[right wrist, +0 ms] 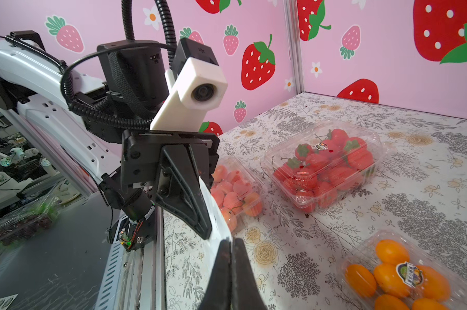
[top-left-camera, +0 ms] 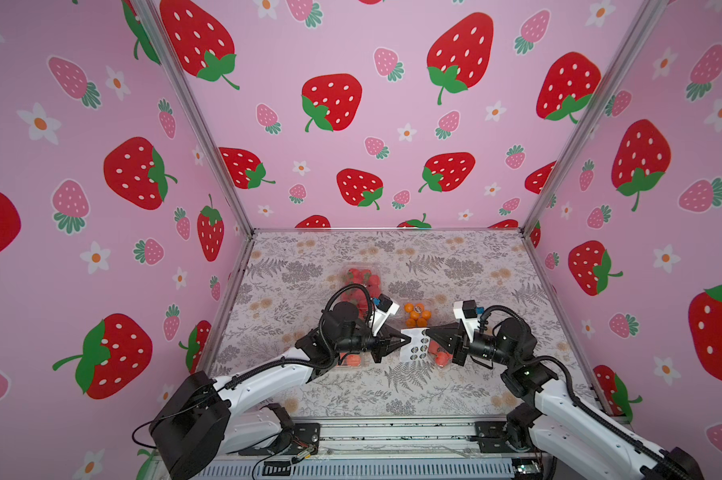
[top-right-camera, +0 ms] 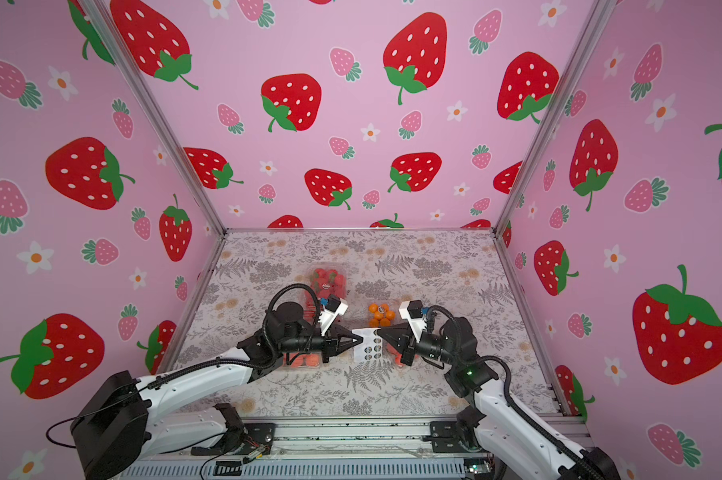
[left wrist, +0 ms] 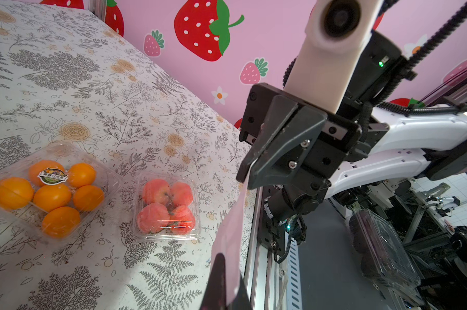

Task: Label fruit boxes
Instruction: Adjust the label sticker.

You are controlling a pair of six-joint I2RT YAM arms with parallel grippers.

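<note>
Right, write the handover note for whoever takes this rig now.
Grippers: left gripper and right gripper both shut on the white paper sheet of round dark stickers, held over the table.
Labelled: large clear plastic strawberry punnet, small clear orange punnet.
To do: small clear punnet of peach-pink fruits, no label showing; large peach-pink punnet beneath the left arm, lid partly hidden.

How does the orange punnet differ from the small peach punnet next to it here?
The orange punnet holds orange fruit; the small peach punnet holds pink-red fruit. The orange punnet carries a round label on its lid; the small peach punnet's lid shows none. Both are clear, closed clamshells lying flat on the table, apart from each other.
</note>
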